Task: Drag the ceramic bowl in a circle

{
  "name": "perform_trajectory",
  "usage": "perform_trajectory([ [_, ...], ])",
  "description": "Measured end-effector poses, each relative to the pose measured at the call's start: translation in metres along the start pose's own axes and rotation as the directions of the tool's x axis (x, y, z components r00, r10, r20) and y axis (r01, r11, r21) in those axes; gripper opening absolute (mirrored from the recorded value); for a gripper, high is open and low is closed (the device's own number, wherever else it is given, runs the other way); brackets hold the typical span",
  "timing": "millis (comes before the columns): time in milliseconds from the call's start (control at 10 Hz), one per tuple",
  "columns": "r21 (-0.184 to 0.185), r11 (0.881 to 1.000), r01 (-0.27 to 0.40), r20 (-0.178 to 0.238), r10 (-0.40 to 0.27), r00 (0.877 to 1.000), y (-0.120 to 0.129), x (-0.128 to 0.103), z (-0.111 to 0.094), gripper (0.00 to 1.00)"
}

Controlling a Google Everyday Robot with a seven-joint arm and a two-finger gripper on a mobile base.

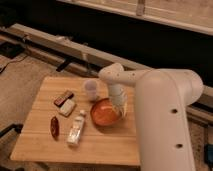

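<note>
Camera view: gripper [120, 109] pinches the ceramic bowl [102, 114] (at its rim) on the wooden table [45, 142].

White claw [119, 110] on orange-red ceramic bowl [100, 115]

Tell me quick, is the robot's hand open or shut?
Gripper: closed, at the right rim of the ceramic bowl; whether it grips the rim cannot be told.

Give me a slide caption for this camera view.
Robot arm's shut end effector at the rim of the ceramic bowl on a wooden table, beside a translucent cup.
</note>
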Motion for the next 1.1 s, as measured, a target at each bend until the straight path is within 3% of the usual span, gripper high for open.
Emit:
perform_trajectory([
  [300, -0.068, 0.993, -0.092, -0.012, 0.092, 0.996, 0.051, 0.035, 0.004, 0.00],
  [500, -0.094, 0.986, -0.135, -0.012, 0.135, 0.991, 0.082, 0.038, 0.011, 0.00],
  [800, -0.123, 0.977, -0.176, -0.006, 0.177, 0.984, 0.110, 0.030, 0.018, 0.00],
  [1100, -0.137, 0.970, -0.199, 0.013, 0.202, 0.979, 0.137, 0.002, 0.031, 0.00],
])
